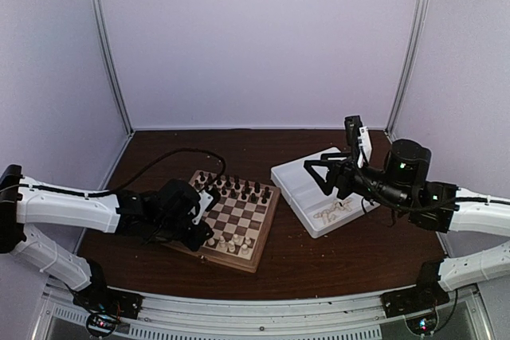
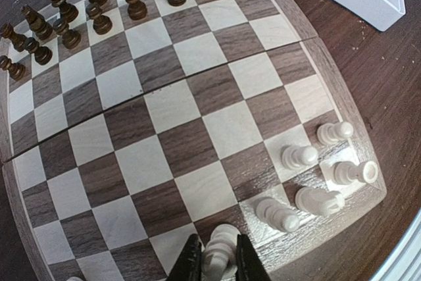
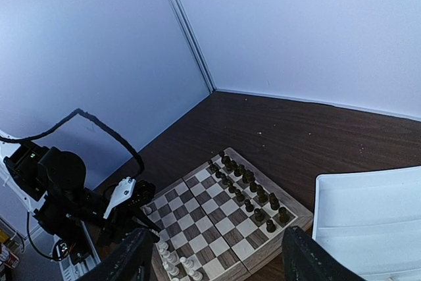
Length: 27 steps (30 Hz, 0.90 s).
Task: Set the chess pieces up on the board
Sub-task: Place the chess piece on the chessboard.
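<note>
Left hand (image 2: 216, 262) is closest in its wrist cam, fingers clamped on one cream piece (image 2: 221, 245) over the near edge row of the board (image 2: 191, 143). Can't tell if the piece touches the square yet. Five other cream pieces (image 2: 299, 156) stand grouped at the board's near right corner, in the 2 nearest rows. Dark pieces (image 2: 99, 21) are lined up along the 2 far rows; mid squares bare. Board lies on the brown desk (image 1: 351, 260), w/ a white tray (image 1: 299, 181) to its right, not touching. More cream bits (image 1: 333, 212) lie loose in the tray's near end. Right hand (image 1: 314, 171) hovers above the tray, fingers spread wide, nothing btwn them.
</note>
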{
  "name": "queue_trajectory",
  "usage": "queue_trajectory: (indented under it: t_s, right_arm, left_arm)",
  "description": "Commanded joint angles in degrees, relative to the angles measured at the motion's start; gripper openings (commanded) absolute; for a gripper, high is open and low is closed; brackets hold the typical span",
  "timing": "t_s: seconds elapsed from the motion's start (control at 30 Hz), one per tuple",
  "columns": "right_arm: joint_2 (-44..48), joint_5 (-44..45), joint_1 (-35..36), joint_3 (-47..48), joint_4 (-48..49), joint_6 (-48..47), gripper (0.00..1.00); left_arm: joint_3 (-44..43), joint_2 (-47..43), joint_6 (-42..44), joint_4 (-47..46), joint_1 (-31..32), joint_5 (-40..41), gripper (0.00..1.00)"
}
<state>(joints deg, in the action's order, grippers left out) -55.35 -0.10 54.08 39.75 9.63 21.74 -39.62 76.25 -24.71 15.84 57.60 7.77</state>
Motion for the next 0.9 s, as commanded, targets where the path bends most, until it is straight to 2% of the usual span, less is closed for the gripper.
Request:
queue_trajectory:
  t_s: [0.0,0.1,0.3,0.5,0.6,0.67,0.87]
  right_arm:
    - [1.1,1.5,-0.4,-0.8,0.1,-0.7,0.71]
    - [1.4,1.7,-0.5,-1.0,-0.1,-0.8,0.71]
    - [1.9,2.0,-0.6,-1.4,-0.2,-0.8,0.71]
    - [1.9,2.0,-0.8,-1.5,-0.1,-0.9,0.72]
    - [1.8,2.0,-0.8,-1.5,0.0,-0.8,0.72]
    - [1.8,1.9,-0.9,-1.5,0.0,-0.7,0.72]
    - [1.7,1.9,-1.0,-1.4,-0.2,-0.8,0.72]
  left_arm:
    - [1.2,1.0,0.1,-4.5,0.6,2.0,0.04]
    - [1.0,1.8,0.0,-4.6,0.8,2.5,0.06]
    - [0.5,1.3,-0.1,-3.5,1.3,2.6,0.2]
    - [-0.2,0.0,-0.1,-1.3,1.4,2.8,0.22]
    - [-0.2,-0.6,-0.5,-0.8,1.4,2.9,0.36]
    - [-0.1,-1.1,-0.7,-0.7,1.5,2.9,0.4]
    - [-0.8,-2.1,-1.2,0.1,1.5,2.7,0.42]
